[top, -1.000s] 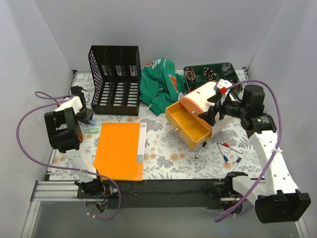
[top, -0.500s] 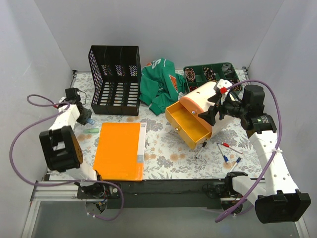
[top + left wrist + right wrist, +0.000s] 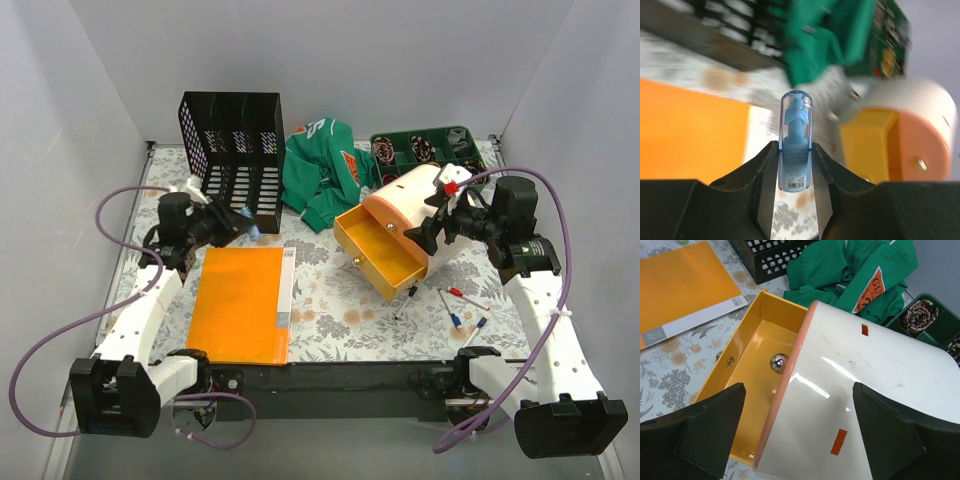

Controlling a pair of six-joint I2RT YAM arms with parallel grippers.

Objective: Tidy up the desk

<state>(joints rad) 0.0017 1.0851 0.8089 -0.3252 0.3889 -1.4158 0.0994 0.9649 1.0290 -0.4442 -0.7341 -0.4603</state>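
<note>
The desk (image 3: 340, 315) has a white cover printed with leaves and flowers. My left gripper (image 3: 238, 220) is shut on a clear blue tube with a barcode (image 3: 795, 137). It holds the tube in the air over the far edge of an orange folder (image 3: 240, 303). My right gripper (image 3: 436, 215) is open wide and empty. It hovers over a white drawer box (image 3: 865, 390) that lies tilted. The box's yellow drawer (image 3: 380, 252) is pulled out, with a silver knob (image 3: 777, 362) on the box's front above it.
A black file rack (image 3: 232, 160) stands at the back left. A green shirt (image 3: 320, 170) lies crumpled at the back middle. A green compartment tray (image 3: 425, 150) sits at the back right. A few pens (image 3: 460, 303) lie at the front right.
My left arm has swung from the desk's left edge rightward, carrying the blue tube to above the folder's far edge. The right arm has barely moved.
</note>
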